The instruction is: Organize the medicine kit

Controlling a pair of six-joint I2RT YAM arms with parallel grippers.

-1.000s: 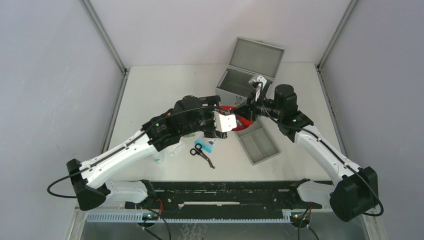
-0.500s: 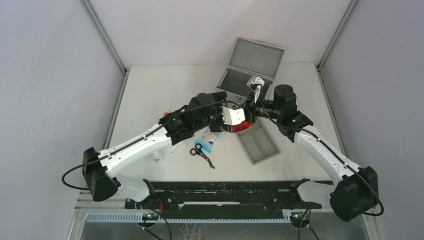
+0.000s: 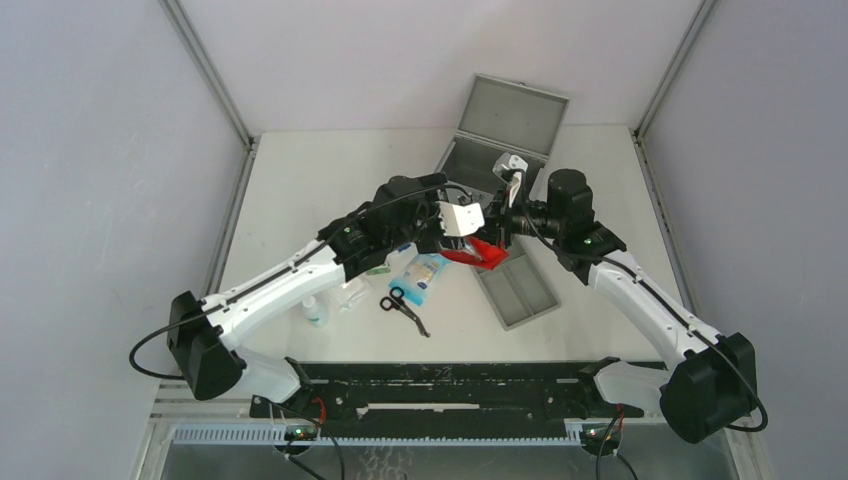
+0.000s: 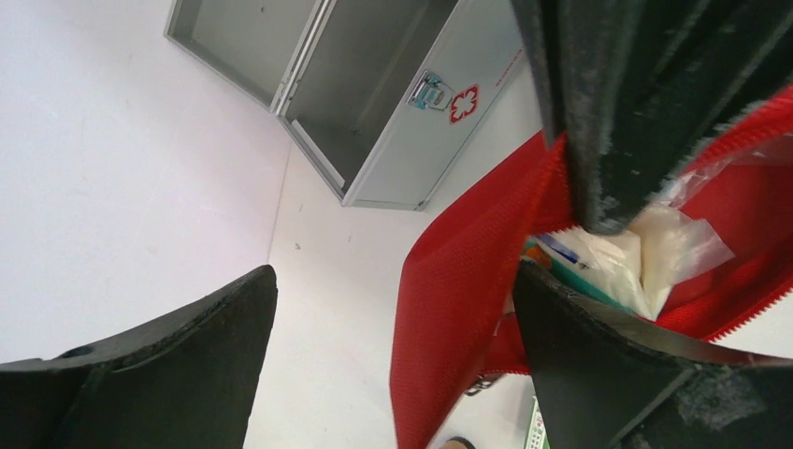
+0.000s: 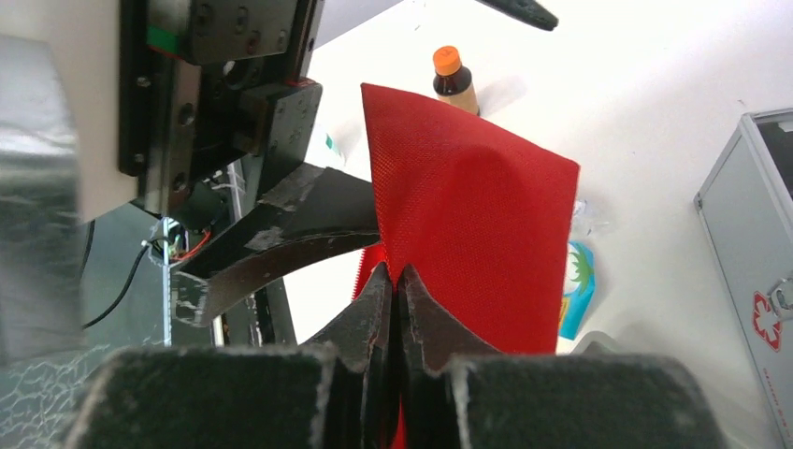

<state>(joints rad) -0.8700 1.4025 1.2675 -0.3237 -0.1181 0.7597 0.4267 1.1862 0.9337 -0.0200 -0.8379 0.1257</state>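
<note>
Red fabric pouch (image 3: 480,253) pinched at edge by right gripper (image 5: 395,279), jaws tight together. Left gripper (image 4: 393,337), jaws wide, has advanced to bracket pouch mouth, ungripped; likely two-handed transfer next. Medicine kit (image 3: 497,145) open just behind, lid up.

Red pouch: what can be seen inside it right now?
Through the red pouch's open mouth, clear plastic packets and a coloured packet edge show. Anything deeper is covered by the fabric.
</note>
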